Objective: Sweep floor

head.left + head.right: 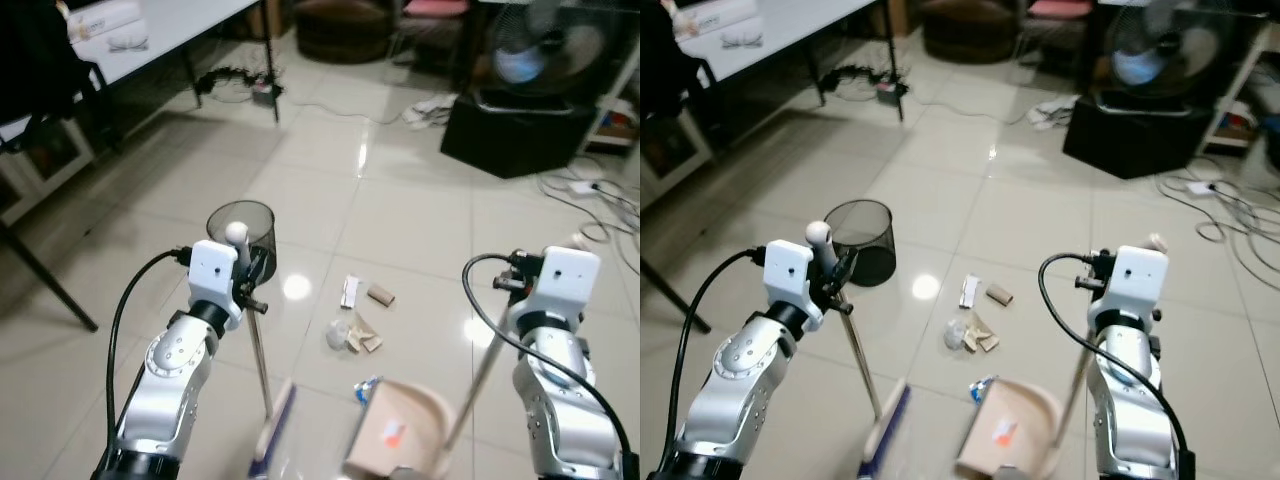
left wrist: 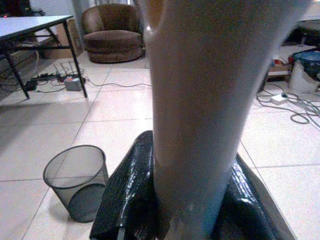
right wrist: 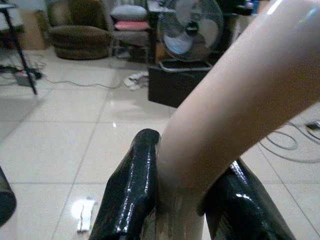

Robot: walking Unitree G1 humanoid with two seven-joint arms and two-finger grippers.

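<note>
My left gripper (image 1: pixel 250 272) is shut on the pale broom handle (image 1: pixel 259 352); its black fingers (image 2: pixel 125 200) clamp the shaft in the left wrist view. The broom head (image 1: pixel 272 428) rests on the tiles near my feet. My right gripper (image 1: pixel 515 290) is shut on the long handle (image 1: pixel 478 380) of the beige dustpan (image 1: pixel 400 432), which sits on the floor beside the broom. Ahead of both lies the litter: a cardboard roll (image 1: pixel 381 295), a white wrapper (image 1: pixel 349 291), a crumpled clear piece (image 1: pixel 338 335) and paper scraps (image 1: pixel 367 342). A blue scrap (image 1: pixel 366 386) lies at the dustpan's lip.
A black mesh bin (image 1: pixel 242 226) stands just beyond my left gripper. A white table (image 1: pixel 150 45) and its dark leg (image 1: pixel 50 285) are on the left. A fan (image 1: pixel 545 45) on a black box (image 1: pixel 520 135), loose cables (image 1: pixel 590 200) and a brown armchair (image 1: pixel 340 25) stand farther off.
</note>
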